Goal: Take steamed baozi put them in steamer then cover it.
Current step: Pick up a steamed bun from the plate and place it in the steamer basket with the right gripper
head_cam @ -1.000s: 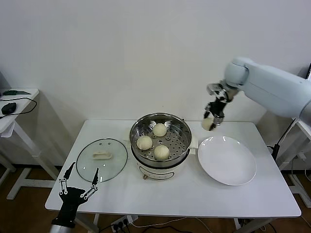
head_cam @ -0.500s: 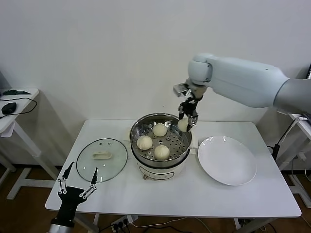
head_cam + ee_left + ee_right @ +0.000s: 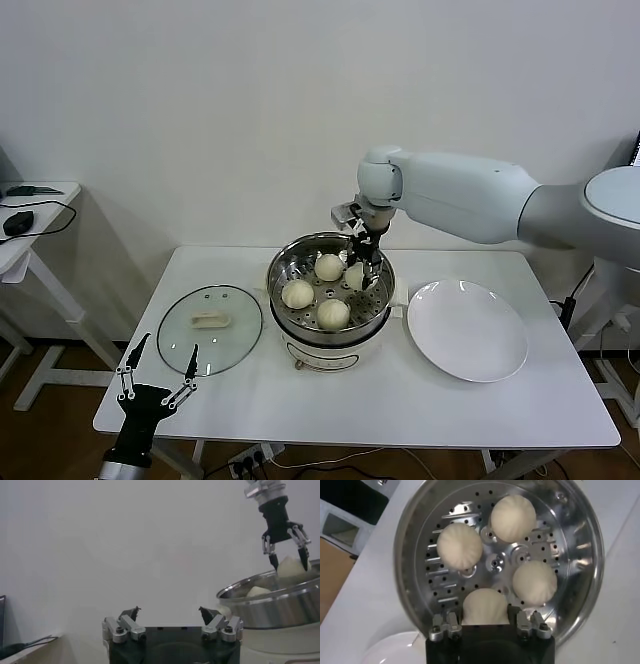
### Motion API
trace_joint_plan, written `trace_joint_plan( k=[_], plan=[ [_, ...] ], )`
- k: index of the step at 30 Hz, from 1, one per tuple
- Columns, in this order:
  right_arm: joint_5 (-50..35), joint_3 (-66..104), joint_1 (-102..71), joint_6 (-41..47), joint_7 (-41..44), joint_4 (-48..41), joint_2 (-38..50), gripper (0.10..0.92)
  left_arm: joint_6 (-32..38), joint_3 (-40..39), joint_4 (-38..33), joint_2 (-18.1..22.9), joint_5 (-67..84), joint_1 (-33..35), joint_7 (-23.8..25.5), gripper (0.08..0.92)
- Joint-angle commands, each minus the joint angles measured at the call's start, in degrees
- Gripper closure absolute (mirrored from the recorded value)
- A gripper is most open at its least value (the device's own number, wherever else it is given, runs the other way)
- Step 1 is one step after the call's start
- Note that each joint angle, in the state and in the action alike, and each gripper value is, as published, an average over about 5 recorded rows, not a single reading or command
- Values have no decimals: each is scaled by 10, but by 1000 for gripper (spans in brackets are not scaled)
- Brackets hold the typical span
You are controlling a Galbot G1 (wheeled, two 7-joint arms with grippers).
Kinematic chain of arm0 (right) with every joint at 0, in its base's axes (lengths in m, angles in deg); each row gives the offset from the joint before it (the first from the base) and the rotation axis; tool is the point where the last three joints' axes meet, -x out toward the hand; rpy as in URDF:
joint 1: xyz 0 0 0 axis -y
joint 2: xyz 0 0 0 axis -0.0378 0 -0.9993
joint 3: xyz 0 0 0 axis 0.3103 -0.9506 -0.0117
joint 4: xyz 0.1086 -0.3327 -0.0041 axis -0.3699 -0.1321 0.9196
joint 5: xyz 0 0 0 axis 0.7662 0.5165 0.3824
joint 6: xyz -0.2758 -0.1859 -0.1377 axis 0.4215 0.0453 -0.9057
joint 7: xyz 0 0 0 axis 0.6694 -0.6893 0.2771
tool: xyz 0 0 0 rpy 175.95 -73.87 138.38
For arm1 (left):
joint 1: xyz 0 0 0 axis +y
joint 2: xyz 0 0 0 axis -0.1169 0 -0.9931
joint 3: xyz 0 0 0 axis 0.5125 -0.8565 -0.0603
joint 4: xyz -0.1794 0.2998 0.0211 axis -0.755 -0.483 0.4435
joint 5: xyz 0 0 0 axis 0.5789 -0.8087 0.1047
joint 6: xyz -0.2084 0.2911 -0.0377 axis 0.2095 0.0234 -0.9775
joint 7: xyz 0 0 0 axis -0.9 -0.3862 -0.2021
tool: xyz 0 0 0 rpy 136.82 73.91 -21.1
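The steel steamer (image 3: pixel 278 272) stands mid-table with three steamed baozi (image 3: pixel 297 294) on its perforated tray. My right gripper (image 3: pixel 357 266) reaches into the pot at its far right side, shut on a fourth baozi (image 3: pixel 354 276) just above the tray. The right wrist view shows that held baozi (image 3: pixel 486 606) between the fingers, with the other three baozi (image 3: pixel 460 545) spread over the tray (image 3: pixel 580 555). The glass cover (image 3: pixel 236 335) lies flat on the table left of the steamer, handle up. My left gripper (image 3: pixel 160 375) hangs open at the table's front left corner, holding nothing.
A white plate (image 3: pixel 467 330) with nothing on it sits right of the steamer. A small side table with a black mouse (image 3: pixel 18 222) stands at far left. From the left wrist, the steamer wall (image 3: pixel 280 607) and my right gripper (image 3: pixel 286 555) show farther off.
My right gripper carried the baozi from above the plate leftward and down into the steamer. The left arm stayed put.
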Motion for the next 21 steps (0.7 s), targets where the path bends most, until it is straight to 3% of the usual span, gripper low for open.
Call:
trace_joint_plan(
  k=[1,13,21],
  plan=[
    [5,-6,-24,1,-20,-16,-12,423,1,2,0,0,0,0,0,177],
    [14,-4,-29,-3,-26,-27,-11,405,2,5,0,1,0,3,-1,177],
    [14,7,-28,-2,-26,-12,0,231,3,7,0,2,0,3,-1,177]
  ],
)
